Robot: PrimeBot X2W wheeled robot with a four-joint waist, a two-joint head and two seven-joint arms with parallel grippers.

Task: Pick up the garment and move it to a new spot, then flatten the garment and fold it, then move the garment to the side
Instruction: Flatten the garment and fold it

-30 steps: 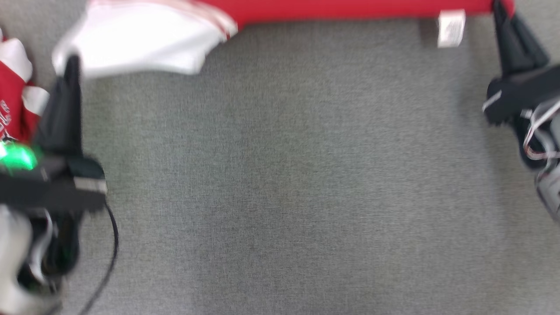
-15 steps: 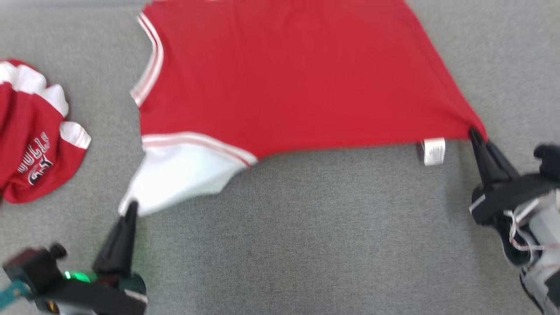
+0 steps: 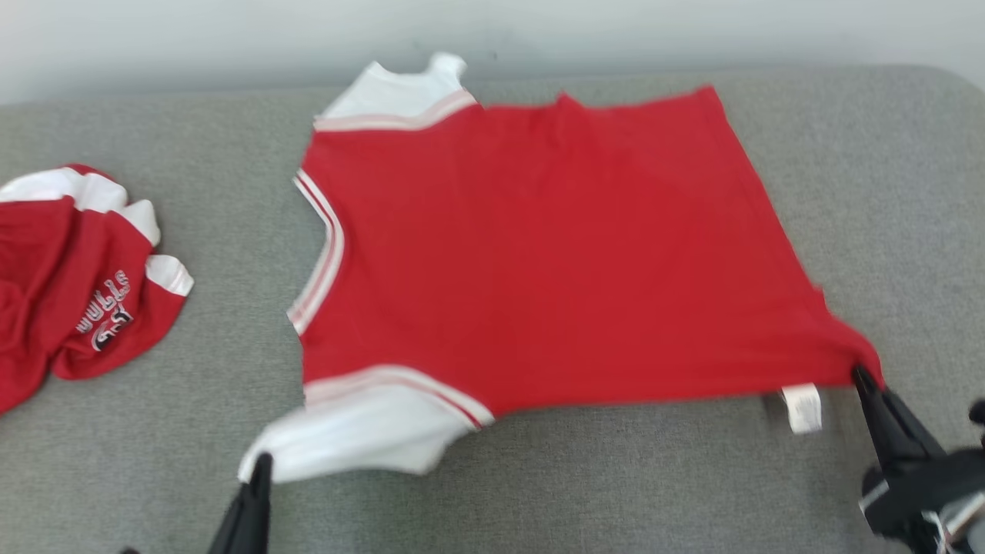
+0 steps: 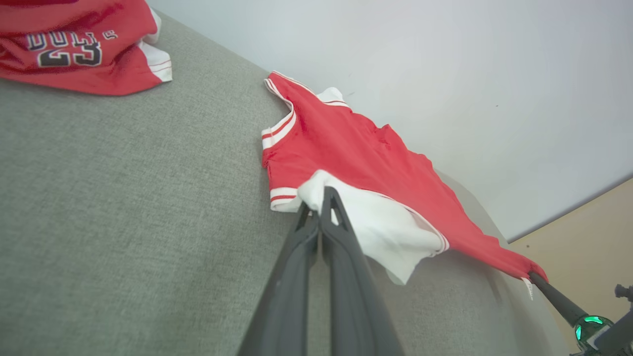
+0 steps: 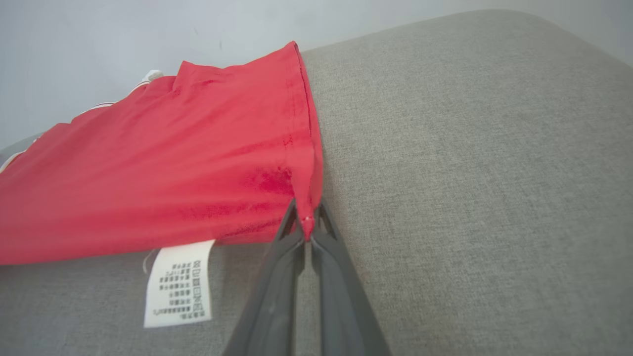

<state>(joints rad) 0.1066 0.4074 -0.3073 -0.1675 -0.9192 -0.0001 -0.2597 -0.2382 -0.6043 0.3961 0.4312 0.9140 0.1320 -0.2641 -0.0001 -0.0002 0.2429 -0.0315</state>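
**A:** Where was the red jersey (image 3: 539,254) at that moment?

**B:** It was spread across the middle of the grey upholstered surface (image 3: 616,492). Its far edge lay near the pale wall (image 3: 231,38), and its two near corners were raised off the fabric.

**A:** And the grippers?

**B:** Both were clamped tight on cloth. The left gripper (image 3: 260,463) pinched the near tip of the white shoulder panel (image 3: 362,435). The right gripper (image 3: 860,375) pinched the red hem corner, just beside the care label (image 3: 802,408).

**A:** How flat did it look?

**B:** Mostly flat, I judged. The red body was smooth, but the white panel sagged in a loose fold and the near edge bowed between the two grips.

**A:** So what did the step call for?

**B:** I'd have drawn the grips gently apart along that near edge until the slack was gone. Then both should have come down together, low and level, so the corners landed without curling under. Release should have waited until the cloth rested on the surface. The left arm also needed to stay clear of the second jersey (image 3: 69,277), crumpled well off to the left.
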